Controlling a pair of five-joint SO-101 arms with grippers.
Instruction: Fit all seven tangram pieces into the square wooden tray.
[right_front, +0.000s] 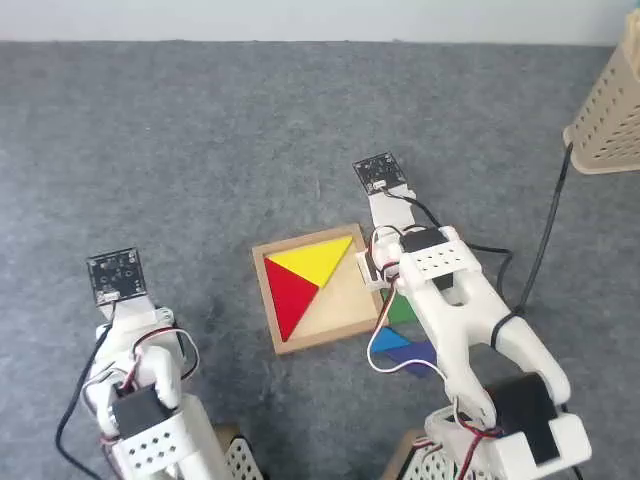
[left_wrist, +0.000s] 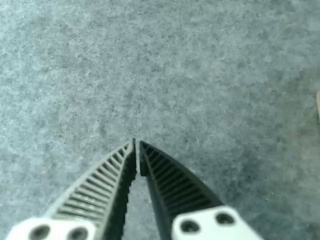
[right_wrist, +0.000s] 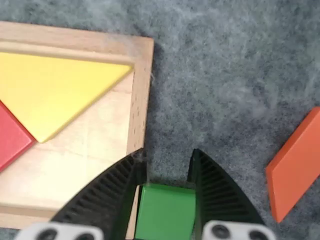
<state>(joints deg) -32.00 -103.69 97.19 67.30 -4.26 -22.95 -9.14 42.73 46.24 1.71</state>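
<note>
Green piece (right_wrist: 166, 210) clamped in right tool (right_wrist: 169, 153), perhaps touching tray (right_wrist: 142, 90).

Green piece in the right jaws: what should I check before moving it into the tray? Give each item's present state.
1. Grip: the green piece sits between the right jaws, both touching its sides: ok.
2. Piece lifted off the grey mat: cannot tell.
3. Room in the wooden tray: bare wood shows beside the yellow triangle and red triangle: ok.
4. Height to clear the tray rim, which one jaw tip overlaps in the right wrist view: cannot tell.
5. Orange piece lies on the mat apart from the jaws: ok.
6. Left jaws shut, empty, over bare mat: ok.
</note>
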